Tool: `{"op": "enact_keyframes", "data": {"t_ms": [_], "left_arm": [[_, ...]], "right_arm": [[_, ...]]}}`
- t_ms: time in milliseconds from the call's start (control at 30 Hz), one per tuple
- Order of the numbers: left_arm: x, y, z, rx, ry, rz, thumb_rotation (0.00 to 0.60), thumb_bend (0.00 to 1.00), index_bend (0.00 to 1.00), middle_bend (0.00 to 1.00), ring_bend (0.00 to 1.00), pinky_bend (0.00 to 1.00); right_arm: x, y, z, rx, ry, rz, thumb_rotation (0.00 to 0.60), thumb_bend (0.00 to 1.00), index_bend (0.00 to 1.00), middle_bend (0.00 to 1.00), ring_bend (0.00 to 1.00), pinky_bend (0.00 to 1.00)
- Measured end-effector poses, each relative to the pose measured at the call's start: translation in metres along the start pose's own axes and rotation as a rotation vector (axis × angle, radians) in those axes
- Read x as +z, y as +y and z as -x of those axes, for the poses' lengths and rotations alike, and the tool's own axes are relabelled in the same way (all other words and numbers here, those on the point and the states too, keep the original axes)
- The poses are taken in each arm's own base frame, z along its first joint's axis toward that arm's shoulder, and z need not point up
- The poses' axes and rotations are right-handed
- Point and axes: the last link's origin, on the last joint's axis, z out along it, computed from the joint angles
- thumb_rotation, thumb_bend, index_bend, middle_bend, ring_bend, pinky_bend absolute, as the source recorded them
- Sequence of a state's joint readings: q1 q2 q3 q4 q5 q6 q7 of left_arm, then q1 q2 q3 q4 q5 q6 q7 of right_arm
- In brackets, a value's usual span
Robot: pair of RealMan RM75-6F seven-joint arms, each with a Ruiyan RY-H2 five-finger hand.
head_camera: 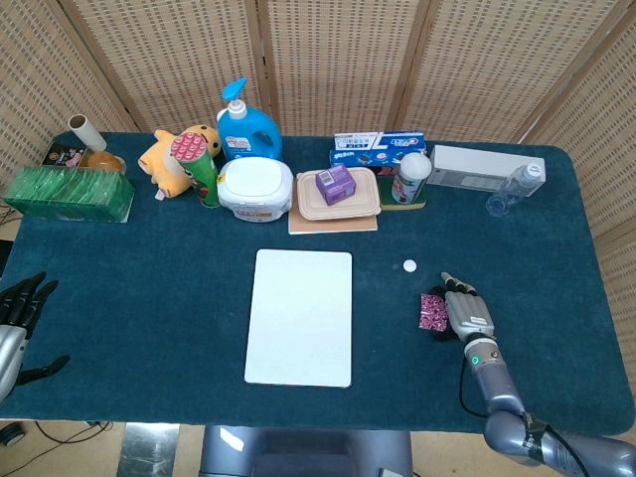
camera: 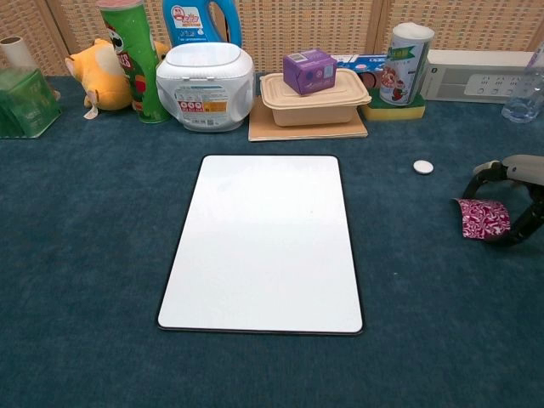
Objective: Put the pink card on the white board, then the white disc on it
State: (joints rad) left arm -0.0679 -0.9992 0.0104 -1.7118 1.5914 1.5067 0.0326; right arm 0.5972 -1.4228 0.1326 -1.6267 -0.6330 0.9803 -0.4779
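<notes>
Lay bare across the white board [camera: 262, 242] at table centre, with open blue cloth [head_camera: 149, 288] running from it toward 9 o'clock and 6 o'clock. Stood crowded along 12 o'clock: green can [camera: 132, 59], white tub [camera: 206, 75], tan food box [camera: 314, 98] topped by purple carton [camera: 309, 70]. Sat alone at 2 o'clock off the board, the white disc [camera: 422, 167], with clear cloth between both.
</notes>
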Motion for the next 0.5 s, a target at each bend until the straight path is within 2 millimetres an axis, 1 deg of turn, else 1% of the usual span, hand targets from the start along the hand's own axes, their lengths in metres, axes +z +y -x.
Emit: {"op": "enact_keyframes", "data": {"t_ms": [200, 300, 400, 500], "left_arm": [[0.000, 0.000, 0.000, -0.001, 0.001, 0.000, 0.600, 0.08, 0.00, 0.00, 0.00, 0.07], [0.000, 0.000, 0.000, -0.001, 0.000, 0.000, 0.600, 0.08, 0.00, 0.00, 0.00, 0.07], [0.000, 0.001, 0.000, 0.001, -0.001, 0.002, 0.600, 0.08, 0.00, 0.00, 0.00, 0.08], [0.000, 0.001, 0.000, 0.000, -0.003, 0.003, 0.600, 0.08, 0.00, 0.00, 0.00, 0.07]], "right_arm": [[-0.005, -0.004, -0.003, 0.005, 0.016, -0.026, 0.600, 0.33, 0.33, 0.00, 0.00, 0.00], [-0.008, -0.010, -0.006, 0.002, 0.026, -0.049, 0.600, 0.33, 0.33, 0.00, 0.00, 0.00], [-0.012, -0.020, -0.010, -0.005, 0.041, -0.082, 0.600, 0.33, 0.33, 0.00, 0.00, 0.00], [-0.013, -0.040, -0.015, -0.028, 0.055, -0.131, 0.600, 0.33, 0.33, 0.00, 0.00, 0.00]]}}
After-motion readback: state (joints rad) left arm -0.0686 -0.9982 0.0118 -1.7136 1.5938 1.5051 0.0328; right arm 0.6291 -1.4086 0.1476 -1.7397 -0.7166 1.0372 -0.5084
